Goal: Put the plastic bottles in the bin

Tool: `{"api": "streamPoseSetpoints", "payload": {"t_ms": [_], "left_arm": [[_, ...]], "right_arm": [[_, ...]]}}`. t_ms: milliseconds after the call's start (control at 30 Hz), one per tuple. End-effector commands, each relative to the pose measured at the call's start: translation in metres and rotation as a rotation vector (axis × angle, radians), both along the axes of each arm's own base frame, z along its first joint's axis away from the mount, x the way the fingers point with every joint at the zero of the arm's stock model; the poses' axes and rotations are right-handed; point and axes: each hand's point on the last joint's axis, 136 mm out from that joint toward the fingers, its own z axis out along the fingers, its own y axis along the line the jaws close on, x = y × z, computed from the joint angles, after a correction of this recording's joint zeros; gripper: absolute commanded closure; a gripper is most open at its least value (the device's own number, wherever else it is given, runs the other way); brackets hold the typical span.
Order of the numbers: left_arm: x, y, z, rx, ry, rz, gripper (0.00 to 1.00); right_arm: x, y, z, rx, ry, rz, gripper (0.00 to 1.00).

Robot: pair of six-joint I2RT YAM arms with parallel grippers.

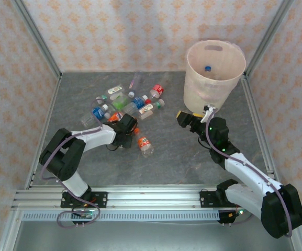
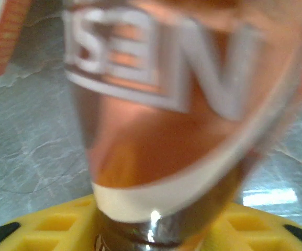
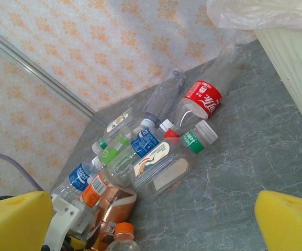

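My left gripper (image 1: 125, 126) is at the near edge of the heap of plastic bottles (image 1: 124, 99). Its yellow fingers (image 2: 46, 230) are closing on a copper-orange labelled bottle (image 2: 182, 130), which stands very close and blurred in the left wrist view. The same bottle (image 3: 111, 205) lies at the heap's near end in the right wrist view. My right gripper (image 1: 191, 118) hovers open and empty just in front of the bin (image 1: 193, 83), its fingers (image 3: 289, 222) spread wide. A blue-capped bottle (image 1: 208, 68) lies inside the bin.
An orange-capped bottle (image 1: 144, 144) lies apart from the heap, right of my left gripper. A red-labelled bottle (image 3: 203, 98) marks the heap's far right. Patterned walls and metal posts close in the table. Bare grey tabletop (image 1: 166, 157) stretches between the arms.
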Motion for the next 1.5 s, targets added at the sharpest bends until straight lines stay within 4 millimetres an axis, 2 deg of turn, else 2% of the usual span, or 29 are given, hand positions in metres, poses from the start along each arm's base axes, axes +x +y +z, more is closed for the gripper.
{"api": "streamPoseSetpoints", "payload": {"t_ms": [0,167,367,433,567,700,800,900,1000,1167,1200,1267,1333,1467], "left_arm": [[-0.001,-0.005,-0.013,0.018,-0.009,-0.038,0.62],[0.002,-0.005,0.007,-0.005,-0.09,-0.009,0.73],[-0.003,-0.011,0.05,-0.111,-0.212,-0.006,0.89],[-0.004,-0.017,0.065,-0.175,-0.254,-0.013,0.99],[-0.006,-0.032,0.092,-0.317,-0.332,-0.039,1.0],[-0.009,-0.067,0.124,-0.514,-0.359,-0.144,1.0],[-0.011,-0.095,0.148,-0.662,-0.362,-0.23,1.0],[-0.011,-0.118,0.17,-0.785,-0.37,-0.302,1.0],[-0.013,-0.133,0.185,-0.853,-0.361,-0.365,1.0],[-0.018,-0.151,0.208,-0.948,-0.364,-0.459,1.0],[-0.019,-0.154,0.214,-0.969,-0.37,-0.476,1.0],[-0.02,-0.157,0.223,-0.992,-0.384,-0.497,1.0],[-0.019,-0.158,0.23,-1.005,-0.401,-0.506,1.0],[-0.017,-0.162,0.235,-1.023,-0.406,-0.52,1.0]], "right_arm": [[0.004,0.0,0.018,-0.001,-0.056,-0.008,0.01],[0.004,0.001,0.018,-0.001,-0.054,-0.005,0.01],[0.005,0.005,0.018,0.015,-0.027,0.01,0.01],[0.006,0.006,0.01,0.009,0.006,0.01,0.01],[0.006,0.013,0.008,0.042,0.031,0.041,0.01],[0.009,0.016,0.012,0.064,0.031,0.041,0.01],[0.006,0.033,0.019,0.081,0.028,0.121,0.01],[-0.003,0.06,0.035,0.104,0.016,0.259,0.01],[-0.017,0.09,0.063,0.156,-0.026,0.42,0.01],[-0.032,0.119,0.106,0.191,-0.114,0.545,0.01],[-0.025,0.123,0.104,0.19,-0.111,0.528,0.01],[-0.003,0.113,0.098,0.176,-0.062,0.39,0.01],[0.009,0.11,0.087,0.142,-0.018,0.329,0.01],[0.006,0.129,0.083,0.155,0.025,0.438,0.01]]}}
